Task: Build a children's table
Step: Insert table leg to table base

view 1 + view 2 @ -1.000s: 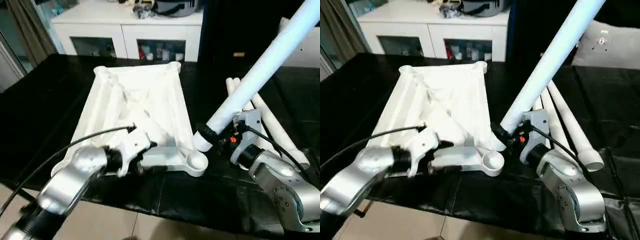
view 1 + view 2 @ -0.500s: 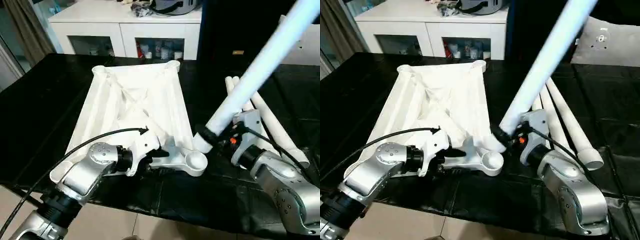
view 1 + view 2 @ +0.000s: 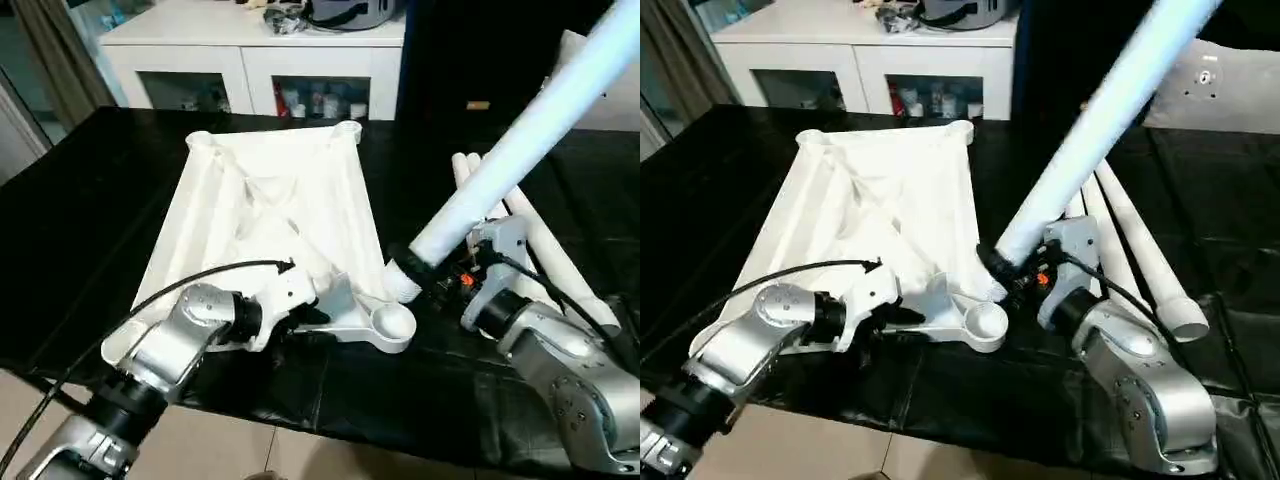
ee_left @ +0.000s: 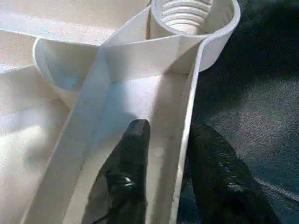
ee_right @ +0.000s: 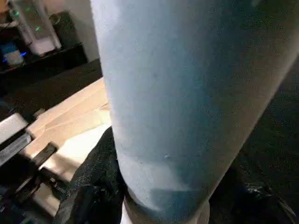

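Left wrist view puts your left end effector (image 4: 163,179) astride the near rim wall of the children's table (image 3: 270,215): one black finger (image 4: 126,177) inside the rib channel, the other outside over the black tabletop (image 3: 80,200), pinching the thin wall just short of the threaded corner socket (image 4: 187,14). The top lies underside-up in the middle of that tabletop.

Your right end effector (image 3: 1012,272) is clamped on a leg just above its threaded end, which hangs just beside and above that same near corner socket (image 3: 390,322) — not yet entered. The leg slants steeply up and away to the right.

Expect hollow, light, stiff plastic — smooth enough to slip or spin in the grasp. The rim wall is thin and may flex, so hold it close to the socket, where the ribs meet. Keep your grasp on the leg low, near the thread.

Your left forearm (image 3: 170,345) reaches in low from the near left edge. Your right forearm (image 3: 560,370) comes in from the near right, wrist cocked up. Spare legs (image 3: 1135,245) lie on the tabletop behind it.
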Controlling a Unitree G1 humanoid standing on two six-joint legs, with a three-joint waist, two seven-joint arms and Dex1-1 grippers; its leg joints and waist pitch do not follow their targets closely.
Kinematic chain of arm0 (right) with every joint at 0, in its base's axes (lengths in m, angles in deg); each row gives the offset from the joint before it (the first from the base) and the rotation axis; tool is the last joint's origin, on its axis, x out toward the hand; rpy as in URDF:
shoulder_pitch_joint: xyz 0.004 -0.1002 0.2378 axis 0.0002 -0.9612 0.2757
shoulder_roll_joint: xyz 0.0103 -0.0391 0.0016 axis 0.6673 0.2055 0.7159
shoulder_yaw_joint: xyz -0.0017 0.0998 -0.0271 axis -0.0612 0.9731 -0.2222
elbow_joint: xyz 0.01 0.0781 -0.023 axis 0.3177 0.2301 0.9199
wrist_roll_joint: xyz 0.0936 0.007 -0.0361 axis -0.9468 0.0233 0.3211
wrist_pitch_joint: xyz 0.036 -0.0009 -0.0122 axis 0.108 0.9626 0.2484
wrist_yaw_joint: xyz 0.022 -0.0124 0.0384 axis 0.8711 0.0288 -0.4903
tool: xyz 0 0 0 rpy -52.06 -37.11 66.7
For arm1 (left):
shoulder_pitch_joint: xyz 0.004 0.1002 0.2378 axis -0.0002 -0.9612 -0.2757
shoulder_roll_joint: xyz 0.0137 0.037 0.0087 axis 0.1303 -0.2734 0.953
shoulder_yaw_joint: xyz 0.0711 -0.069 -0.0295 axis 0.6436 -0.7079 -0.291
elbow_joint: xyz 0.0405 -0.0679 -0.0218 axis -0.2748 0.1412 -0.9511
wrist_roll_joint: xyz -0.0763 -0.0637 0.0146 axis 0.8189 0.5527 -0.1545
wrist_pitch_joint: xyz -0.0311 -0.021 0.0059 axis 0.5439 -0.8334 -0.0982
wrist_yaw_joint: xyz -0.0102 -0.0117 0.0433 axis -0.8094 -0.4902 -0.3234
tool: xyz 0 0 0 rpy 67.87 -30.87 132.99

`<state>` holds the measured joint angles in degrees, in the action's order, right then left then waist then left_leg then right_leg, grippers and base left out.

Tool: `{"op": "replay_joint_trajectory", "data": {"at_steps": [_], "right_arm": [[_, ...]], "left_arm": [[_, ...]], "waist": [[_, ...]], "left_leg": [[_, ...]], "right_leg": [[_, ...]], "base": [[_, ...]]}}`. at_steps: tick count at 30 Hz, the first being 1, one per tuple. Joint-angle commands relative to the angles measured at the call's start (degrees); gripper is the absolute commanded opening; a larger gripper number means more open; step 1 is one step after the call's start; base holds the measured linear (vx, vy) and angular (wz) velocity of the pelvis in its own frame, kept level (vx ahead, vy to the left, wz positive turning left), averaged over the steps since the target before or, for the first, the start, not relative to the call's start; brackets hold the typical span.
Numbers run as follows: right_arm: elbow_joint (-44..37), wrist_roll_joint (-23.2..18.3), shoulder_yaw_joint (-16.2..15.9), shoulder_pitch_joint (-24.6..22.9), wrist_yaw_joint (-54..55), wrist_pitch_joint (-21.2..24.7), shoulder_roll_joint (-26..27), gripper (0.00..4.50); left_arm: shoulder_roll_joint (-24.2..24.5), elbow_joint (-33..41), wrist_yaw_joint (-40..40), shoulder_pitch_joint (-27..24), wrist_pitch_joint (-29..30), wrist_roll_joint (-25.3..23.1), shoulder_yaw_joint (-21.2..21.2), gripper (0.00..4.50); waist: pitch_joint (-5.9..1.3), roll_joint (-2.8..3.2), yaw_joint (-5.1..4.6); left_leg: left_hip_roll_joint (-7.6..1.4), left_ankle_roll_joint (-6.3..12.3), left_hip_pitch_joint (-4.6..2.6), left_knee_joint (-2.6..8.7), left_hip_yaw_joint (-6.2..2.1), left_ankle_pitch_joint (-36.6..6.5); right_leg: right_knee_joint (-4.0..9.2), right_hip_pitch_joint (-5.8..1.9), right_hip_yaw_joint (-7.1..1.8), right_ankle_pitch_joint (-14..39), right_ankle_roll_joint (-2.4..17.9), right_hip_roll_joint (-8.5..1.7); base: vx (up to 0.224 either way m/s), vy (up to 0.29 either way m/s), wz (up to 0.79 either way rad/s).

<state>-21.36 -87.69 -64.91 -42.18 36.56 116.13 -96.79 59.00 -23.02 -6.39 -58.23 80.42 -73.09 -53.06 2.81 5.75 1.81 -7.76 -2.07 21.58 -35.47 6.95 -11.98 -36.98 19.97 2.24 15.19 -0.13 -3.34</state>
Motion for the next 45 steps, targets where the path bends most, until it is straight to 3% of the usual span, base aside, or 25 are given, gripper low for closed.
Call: {"op": "replay_joint_trajectory", "data": {"at_steps": [1,7,8,11,12,14,16,17,20,21,23,24,25,26,29,30,40,45], "right_arm": [[-1.6,-0.4,-0.9,-0.3,-1.0,0.6,-0.7,1.90],[-1.0,0.2,-2.7,0.2,-1.9,1.4,-2.0,1.90],[-0.5,0.9,-3.1,0.6,-1.9,1.2,-2.4,1.90],[-0.3,0.5,-4.0,1.1,-3.2,3.0,-3.6,1.90],[0.4,0.9,-4.0,1.7,-2.7,2.8,-3.3,1.90],[2.3,3.6,-4.9,3.1,-1.9,-1.8,-2.5,1.90],[3.0,4.3,-4.8,3.5,-0.9,-2.9,-1.7,1.90],[3.6,4.8,-5.3,4.1,-0.6,-2.2,-1.8,1.90],[6.5,5.8,-8.4,6.4,-4.2,-2.3,-3.7,1.90],[7.2,4.6,-9.2,7.3,-6.4,-0.8,-4.5,1.90],[7.6,3.9,-9.3,7.9,-7.3,0.4,-4.5,1.90],[8.0,3.8,-9.3,8.2,-7.5,0.6,-4.5,1.90],[8.0,3.8,-9.3,8.2,-7.5,0.6,-4.5,1.90],[9.6,4.1,-9.7,9.3,-8.7,0.4,-4.4,1.90],[11.3,4.2,-10.9,10.8,-11.1,0.2,-5.2,1.90],[11.8,4.1,-12.0,11.5,-12.6,0.9,-6.1,1.90],[15.2,6.3,-14.6,13.2,-14.7,0.5,-6.7,1.90],[17.4,7.7,-15.2,13.7,-14.5,-0.8,-6.9,1.90]], "left_arm": [[-0.1,-0.5,0.0,0.6,-0.3,-0.1,-1.0,1.07],[0.0,-1.4,0.1,0.4,-0.9,-1.5,-0.6,0.54],[0.0,-1.5,-0.1,0.3,-1.0,-1.7,-0.6,0.47],[0.1,-1.6,-0.4,0.2,-1.1,-1.9,-0.8,0.25],[0.2,-1.9,-0.8,0.2,-1.1,-2.1,-1.1,0.25],[0.0,-2.6,-2.7,0.4,-1.0,-1.9,-3.1,0.12],[0.0,-2.7,-3.4,0.5,-0.7,-1.6,-3.9,0.01],[0.2,-2.7,-3.6,0.5,-0.6,-1.3,-4.7,0.00],[2.3,-0.7,-1.2,-0.8,-3.1,-0.9,-5.2,0.00],[2.9,0.6,0.2,-1.6,-3.6,-0.5,-5.1,0.00],[3.2,1.5,0.9,-1.9,-3.0,-0.3,-4.8,0.00],[3.4,1.8,1.2,-2.1,-3.1,-0.4,-4.5,0.00],[3.4,1.8,1.2,-2.1,-3.1,-0.4,-4.5,0.00],[3.7,1.9,1.8,-2.1,-4.2,-1.0,-3.9,0.00],[4.0,2.0,2.3,-1.9,-5.5,-1.7,-3.2,0.00],[4.3,2.0,2.6,-1.7,-5.9,-2.2,-3.0,0.00],[4.5,1.2,3.8,-0.8,-9.3,-4.2,-2.5,0.00],[4.4,1.4,5.4,-0.7,-11.1,-4.0,-2.2,0.00]], "waist": [[-3.03,-0.62,-0.06],[-2.80,-0.62,-0.06],[-2.74,-0.86,-0.09],[-2.79,-0.83,-0.06],[-2.83,-1.29,-0.30],[-2.97,-1.39,-0.46],[-2.97,-1.39,-0.81],[-3.07,-1.70,-0.94],[-3.17,-1.75,-1.24],[-3.34,-2.14,-1.31],[-3.43,-2.35,-1.11],[-3.80,-1.97,-0.66],[-3.80,-1.97,-0.66],[-3.69,-2.53,-0.25],[-3.54,-2.24,0.46],[-3.48,-2.88,0.63],[-3.60,-3.27,0.97],[-3.74,-3.32,1.23]], "left_leg": [[-4.49,1.77,-0.38,4.78,-1.18,-6.9],[-4.48,1.77,-0.39,4.89,-1.15,-8.4],[-4.55,1.54,-0.35,4.99,-1.17,-9.0],[-4.55,1.49,-0.33,4.97,-1.18,-8.3],[-4.49,1.84,-0.09,4.97,-1.18,-7.3],[-4.29,2.23,0.03,4.71,-1.02,-5.8],[-4.19,2.63,0.09,4.59,-0.96,-4.8],[-4.20,2.92,0.19,4.54,-0.96,-4.2],[-4.14,4.28,0.26,4.29,-0.90,-2.7],[-4.13,5.11,0.51,4.06,-0.84,-1.2],[-4.21,6.16,0.49,3.95,-0.81,0.7],[-4.36,7.51,0.22,3.57,-0.80,3.1],[-4.36,7.51,0.22,3.57,-0.80,3.1],[-4.45,8.53,0.28,3.55,-0.66,3.7],[-4.65,8.02,0.10,3.67,-0.57,1.9],[-4.65,7.79,0.15,3.73,-0.47,1.4],[-4.78,6.08,-0.11,3.89,-0.44,0.6],[-4.65,6.14,-0.11,3.67,-0.30,1.3]], "right_leg": [[4.78,-2.16,-2.99,-1.6,14.1,-5.28],[5.11,-2.01,-3.04,1.9,14.0,-5.28],[5.20,-2.03,-3.11,3.0,13.7,-5.28],[5.12,-2.07,-3.12,2.6,13.6,-5.28],[5.04,-2.17,-3.07,0.8,13.6,-5.22],[4.92,-2.14,-2.99,-0.4,14.1,-5.39],[4.84,-2.15,-2.93,-1.3,14.4,-5.33],[4.78,-2.31,-2.90,-2.0,14.4,-5.30],[4.73,-2.32,-2.72,-2.5,14.7,-5.23],[4.42,-2.57,-2.80,-5.3,14.8,-5.24],[4.04,-2.45,-2.76,-8.3,15.1,-5.23],[3.45,-2.04,-2.56,-11.9,15.6,-5.06],[3.45,-2.04,-2.56,-11.9,15.6,-5.06],[3.39,-1.86,-2.48,-13.1,16.1,-5.10],[3.43,-1.69,-2.50,-10.3,16.6,-5.23],[3.46,-1.85,-2.56,-9.7,16.6,-5.26],[3.27,-1.82,-2.60,-10.8,17.0,-5.31],[3.19,-1.90,-2.67,-12.4,17.2,-5.36]], "base": [[0.000,0.000,0.00],[0.000,0.000,0.00],[0.000,0.000,0.00],[0.000,0.000,0.00],[0.000,0.000,0.00],[0.000,0.000,0.00],[0.000,0.000,0.00],[0.000,0.000,0.00],[0.000,0.000,0.00],[0.000,0.000,0.00],[0.000,0.000,0.00],[0.000,0.000,0.00],[0.000,0.000,0.00],[0.000,0.000,0.00],[0.000,0.000,0.00],[0.000,0.000,0.00],[0.000,0.000,0.00],[0.000,0.000,0.00]]}}
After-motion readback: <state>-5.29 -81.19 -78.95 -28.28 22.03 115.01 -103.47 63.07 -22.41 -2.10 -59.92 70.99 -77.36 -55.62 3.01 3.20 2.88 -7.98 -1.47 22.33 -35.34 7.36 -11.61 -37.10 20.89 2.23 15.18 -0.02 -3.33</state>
